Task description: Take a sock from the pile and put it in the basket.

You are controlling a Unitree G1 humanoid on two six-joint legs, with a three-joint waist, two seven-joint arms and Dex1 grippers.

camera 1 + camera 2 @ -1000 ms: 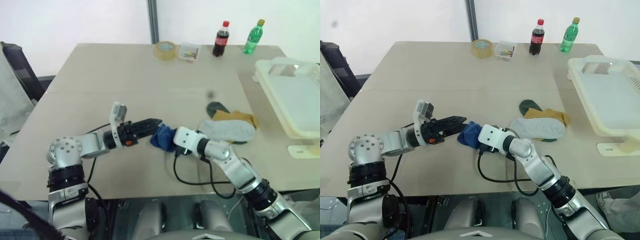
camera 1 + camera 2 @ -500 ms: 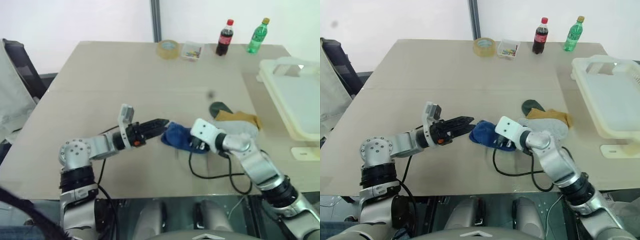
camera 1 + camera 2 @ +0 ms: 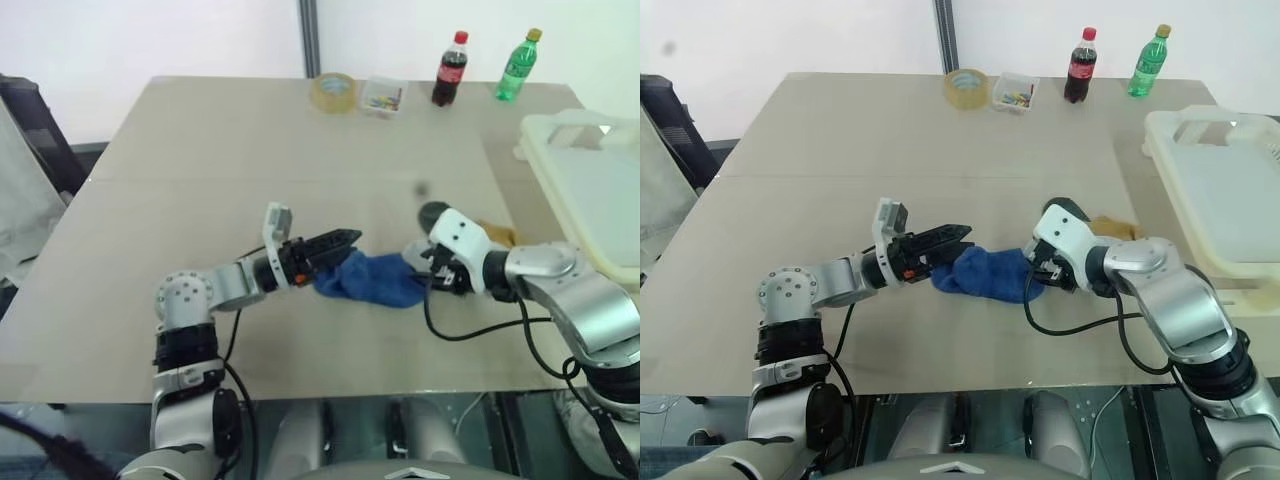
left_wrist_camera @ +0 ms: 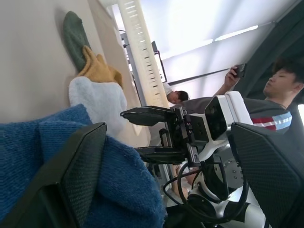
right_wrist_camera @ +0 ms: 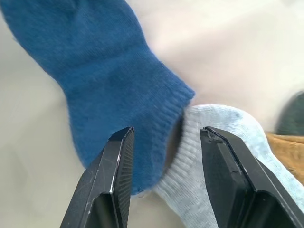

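Now the sock, bright royal blue and soft, lies stretched flat on the table between my two end effectors. My left end effector points level across the table with its black fingers spread wide, one finger against the sock's near end, gripping nothing. My right end effector hangs just above the sock's cuff end, tilted down, its two fingers parted about halfway with nothing between them; the cuff and the edge of a grey-white sock lie below the gap.

Just beyond my right end effector sits the rest of the pile: the grey-white sock touching the blue one, a mustard-yellow sock past it, and a dark green sock farthest out. The basket, a large cream-white tub, stands well apart on my right side.

Far across the table from both end effectors stand a roll of tape, a small clear box, a cola bottle and a green bottle.
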